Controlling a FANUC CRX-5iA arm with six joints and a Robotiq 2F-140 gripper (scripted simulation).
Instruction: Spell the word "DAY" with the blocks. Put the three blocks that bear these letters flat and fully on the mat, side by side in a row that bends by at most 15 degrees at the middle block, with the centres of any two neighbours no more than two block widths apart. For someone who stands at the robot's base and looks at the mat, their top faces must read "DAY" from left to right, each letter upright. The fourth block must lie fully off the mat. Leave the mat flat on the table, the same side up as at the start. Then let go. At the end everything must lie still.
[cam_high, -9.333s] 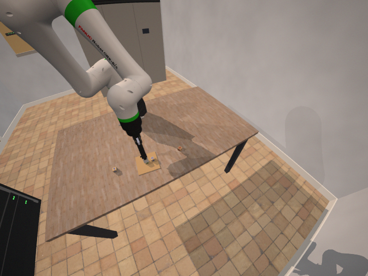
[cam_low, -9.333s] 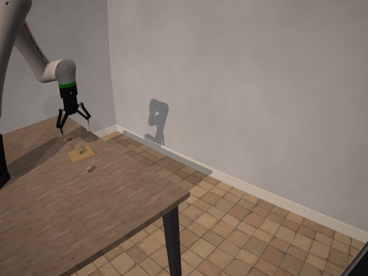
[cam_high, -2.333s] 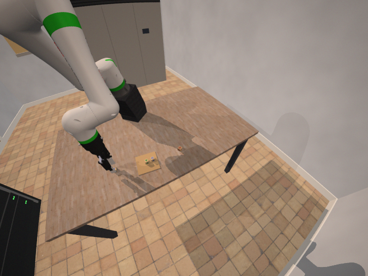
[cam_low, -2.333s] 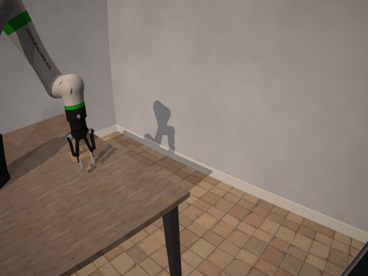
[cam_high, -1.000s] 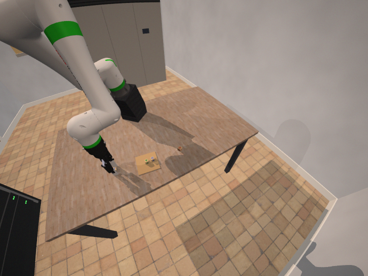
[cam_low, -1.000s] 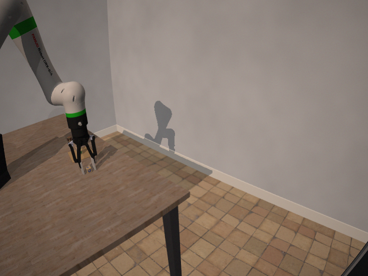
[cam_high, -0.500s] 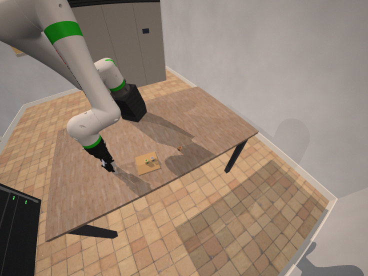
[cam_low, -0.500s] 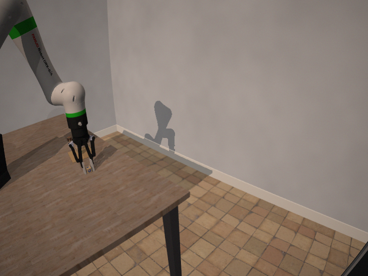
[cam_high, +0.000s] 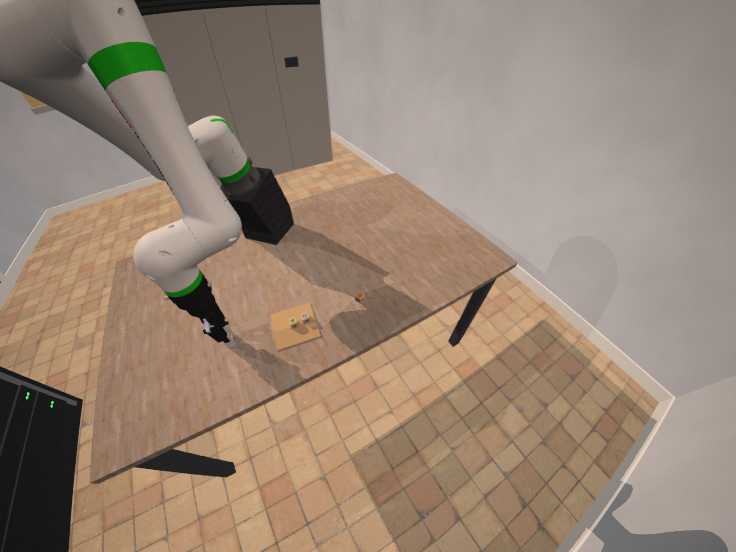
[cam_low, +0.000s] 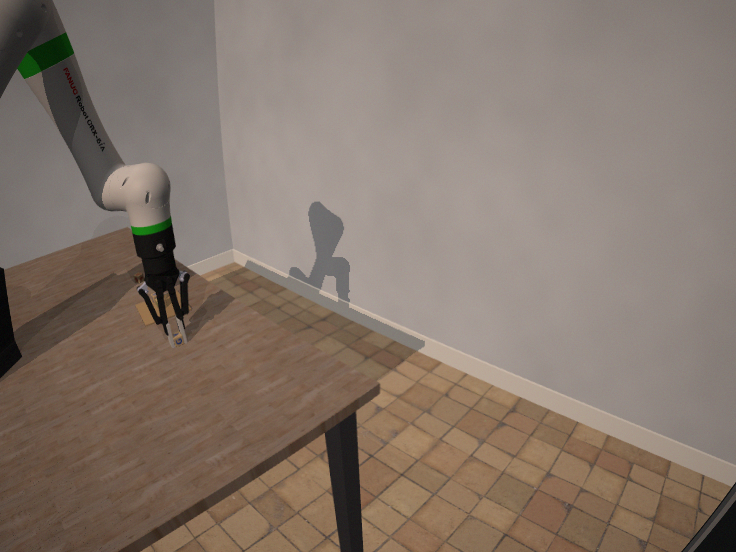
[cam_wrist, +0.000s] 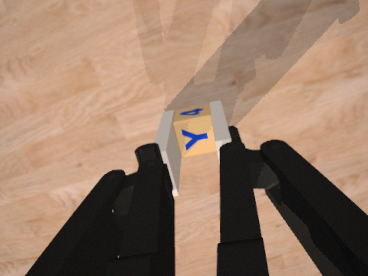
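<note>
Near the surface's (cam_high: 178, 380) (cam_low: 196, 415) (cam_wrist: 60, 100) front long edge, left of the mat (cam_high: 284, 339) (cam_low: 144, 313) in the top view, the end effector (cam_high: 225, 339) (cam_low: 177, 337) (cam_wrist: 195, 123) grips the Y block (cam_low: 178, 339) (cam_wrist: 196, 139); its blue Y's stem points right in the wrist view. "FANUC Robot CRX-5iA" marks the arm (cam_high: 154, 124) (cam_low: 89, 124).

Shifted my claw (cam_high: 225, 339) (cam_low: 177, 336) (cam_wrist: 195, 123) off mat-side, toward top view's left short edge of bench (cam_high: 160, 386) (cam_low: 178, 439) (cam_wrist: 65, 85); fingers, earlier spread, now closed on Y block (cam_low: 178, 341) (cam_wrist: 196, 139).
</note>
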